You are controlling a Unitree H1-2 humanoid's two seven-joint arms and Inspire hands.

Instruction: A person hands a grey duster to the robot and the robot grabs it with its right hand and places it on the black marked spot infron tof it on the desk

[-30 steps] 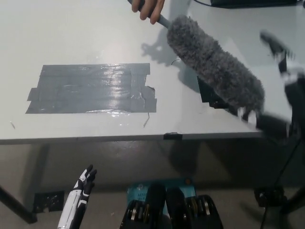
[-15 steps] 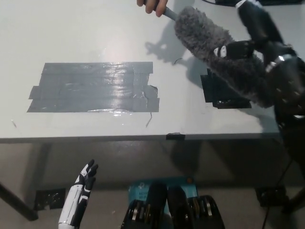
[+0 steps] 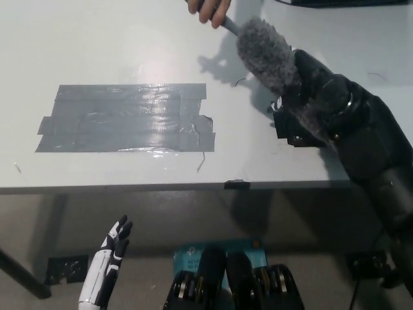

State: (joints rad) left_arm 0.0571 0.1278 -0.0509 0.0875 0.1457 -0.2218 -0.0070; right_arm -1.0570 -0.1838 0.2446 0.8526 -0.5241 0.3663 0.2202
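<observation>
With the grey duster [image 3: 266,53] just above the black marked spot [image 3: 292,131] and a person's hand [image 3: 208,10] on its handle, the right hand [image 3: 319,87] looks wrapped around its fluff and should firm that grasp before pulling away; the left hand [image 3: 115,242] idles, fingers spread, below the desk [image 3: 97,45].

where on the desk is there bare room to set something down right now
Bare white desk lies above the grey tape patch, along its left side, and in the strip between the tape and the black marked spot. It is crowded at the right: the right hand and grey duster cover most of the spot, with a person's hand at the handle.
</observation>
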